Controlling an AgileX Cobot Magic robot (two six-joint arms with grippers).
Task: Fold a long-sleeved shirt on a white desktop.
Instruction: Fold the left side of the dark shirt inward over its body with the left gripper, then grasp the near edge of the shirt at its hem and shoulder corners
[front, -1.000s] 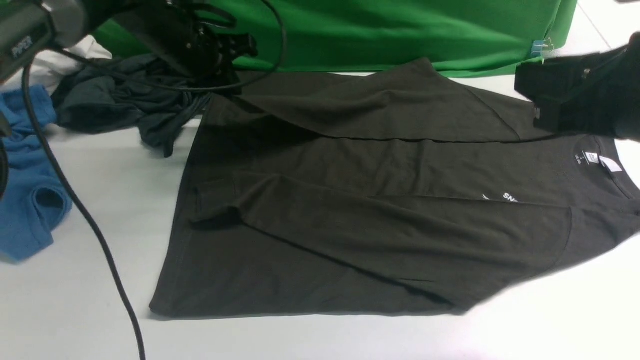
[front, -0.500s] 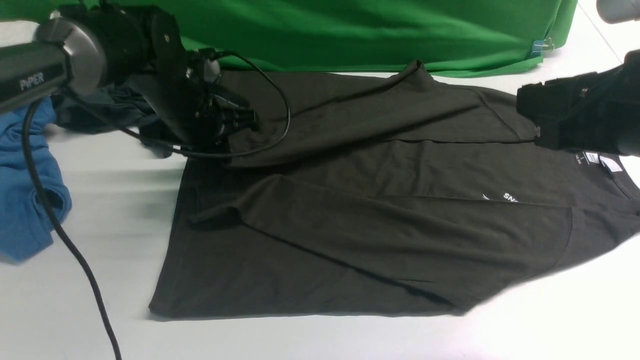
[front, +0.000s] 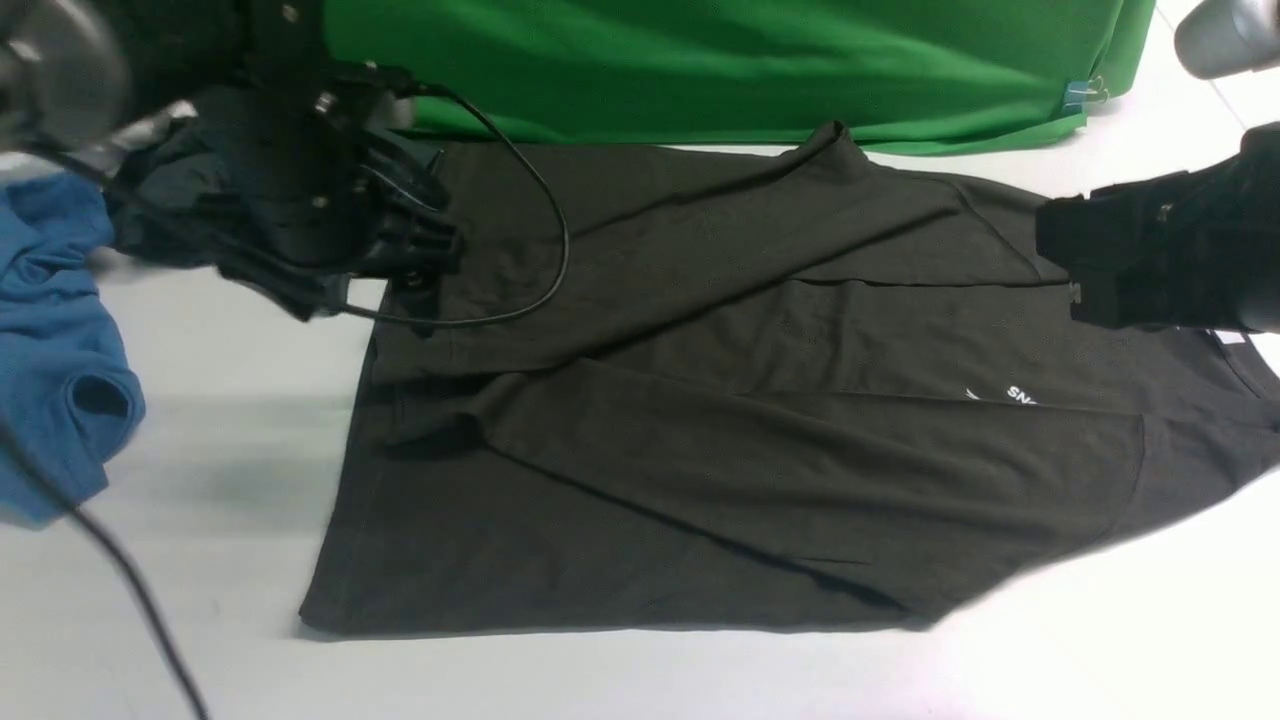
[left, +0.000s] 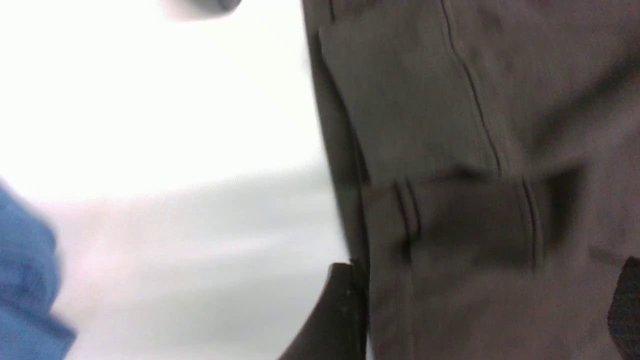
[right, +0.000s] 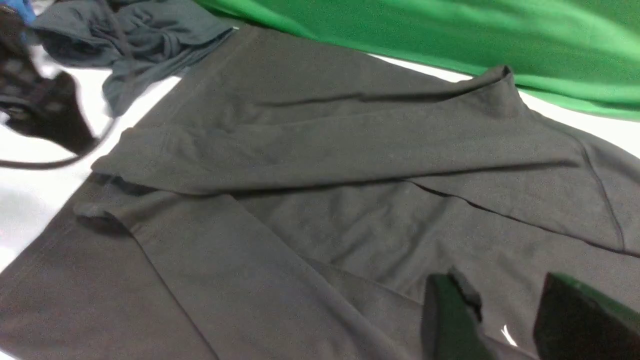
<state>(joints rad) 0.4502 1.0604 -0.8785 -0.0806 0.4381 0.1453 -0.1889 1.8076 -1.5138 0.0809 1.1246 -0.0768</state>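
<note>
Left end effector (left: 482, 312): released, fingers wide apart over the left edge of the shirt (front: 700, 450); its wrist view is blurred. Right end effector (right: 510, 320): fingers parted over the shoulder near the neck; whether they pinch cloth cannot be told. The shirt lies flat on the white worktop (front: 200, 600), sleeves folded across the body. Its collar side is cut off by the frame, and a sleeve half covers the chest lettering (front: 1020, 393). Glare washes out the near-right worktop. Blue garment (front: 55, 350) at left, cropped. Dark garment (right: 130, 35) mostly hidden behind the left arm. Green cloth (front: 750, 70) closes the far side.
</note>
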